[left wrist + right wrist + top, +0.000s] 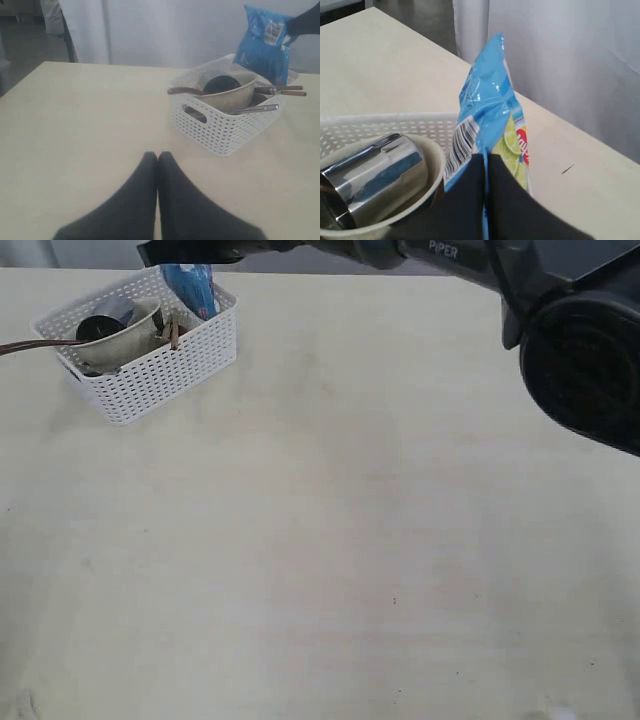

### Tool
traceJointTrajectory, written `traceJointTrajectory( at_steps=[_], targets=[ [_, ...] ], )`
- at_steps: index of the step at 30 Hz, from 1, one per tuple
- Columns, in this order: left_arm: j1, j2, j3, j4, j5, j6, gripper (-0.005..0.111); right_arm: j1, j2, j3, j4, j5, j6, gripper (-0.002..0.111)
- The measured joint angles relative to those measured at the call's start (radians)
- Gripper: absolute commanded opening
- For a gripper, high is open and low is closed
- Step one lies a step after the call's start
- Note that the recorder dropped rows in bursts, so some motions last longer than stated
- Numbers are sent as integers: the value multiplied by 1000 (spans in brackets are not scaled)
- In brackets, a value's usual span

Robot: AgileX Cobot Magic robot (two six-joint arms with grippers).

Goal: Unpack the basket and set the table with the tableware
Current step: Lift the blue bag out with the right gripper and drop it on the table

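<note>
The white lattice basket (160, 370) (220, 127) (380, 125) stands at the far left of the table (330, 540). Inside lie a beige bowl (120, 340) (230, 97) (432, 165) with a shiny metal cup (105, 318) (222, 82) (370, 177) in it, brown chopsticks (173, 333) (282, 91) and a long brown-handled utensil (35, 345) (182, 91) sticking out over the rim. My right gripper (486, 157) is shut on the edge of the blue snack bag (192, 288) (265, 42) (490, 115), held upright over the basket's far end. My left gripper (157, 156) is shut with nothing in it, well above the table short of the basket.
The right arm (480, 270) stretches across the back of the table from a big dark joint (585, 360) at the right. A white curtain (175, 30) hangs behind the table's far edge.
</note>
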Motion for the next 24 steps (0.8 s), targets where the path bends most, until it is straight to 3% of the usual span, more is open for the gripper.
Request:
traceJointTrajectory(
  at_steps=[9,15,20,24],
  targets=[
    [0,0,0,0,0,0,0,0,-83,0,-11,97,0,0],
    [0,0,0,0,0,0,0,-9,-205,0,-68,276,48,0],
    [0,0,0,0,0,0,0,-84,-307,20,-68,466,89,0],
    [0,0,0,0,0,0,0,-180,-410,153,-17,549,57,0]
  ],
)
